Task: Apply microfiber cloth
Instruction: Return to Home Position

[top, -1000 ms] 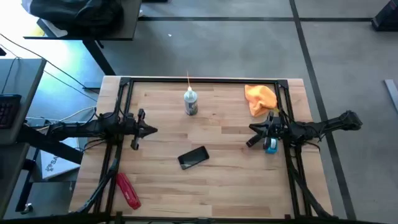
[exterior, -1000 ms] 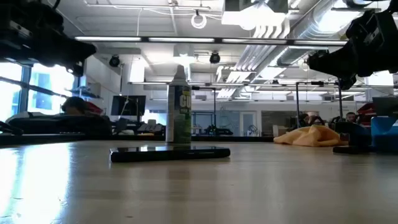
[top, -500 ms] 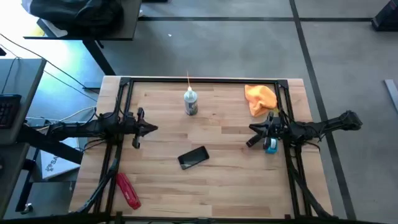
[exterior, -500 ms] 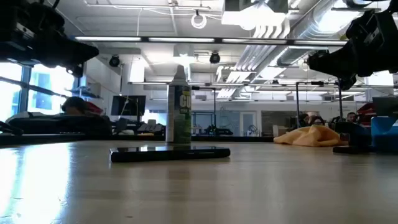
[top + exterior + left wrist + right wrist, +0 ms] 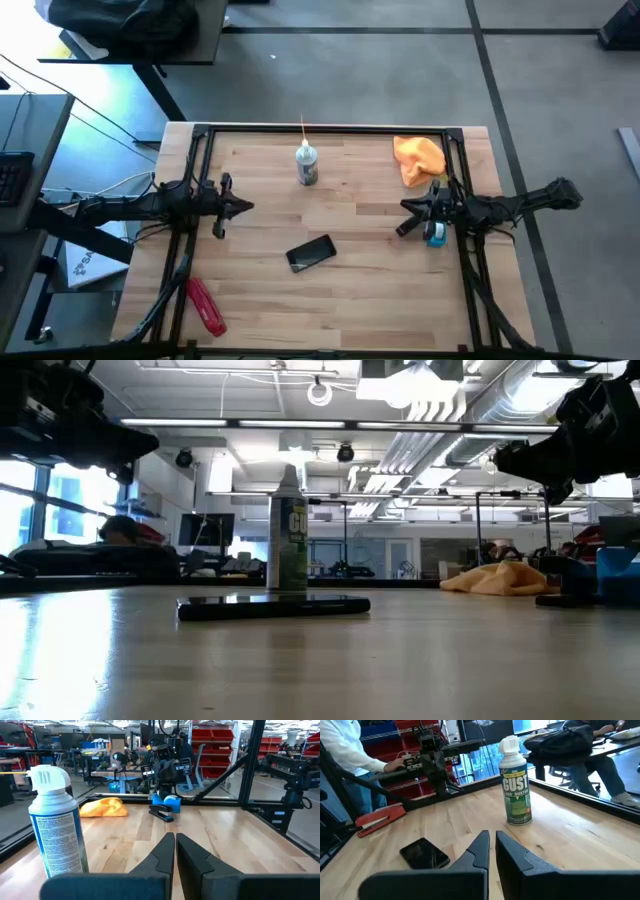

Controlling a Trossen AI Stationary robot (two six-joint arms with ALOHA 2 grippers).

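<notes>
A red tool (image 5: 205,306) lies on the tabletop (image 5: 350,300) at the lower left of the high view. Past it, near the middle, a black phone (image 5: 311,253) lies flat. Farther on, the left hand (image 5: 248,209) at mid-left and the right hand (image 5: 404,206) at mid-right hang above the wood, each closed on nothing. Beyond the phone a spray can (image 5: 306,165) stands upright, its contents unseen. The orange cloth (image 5: 419,158) lies crumpled at the upper right, near the far edge. It is just beyond the right hand, apart from it, and well away from the left hand.
</notes>
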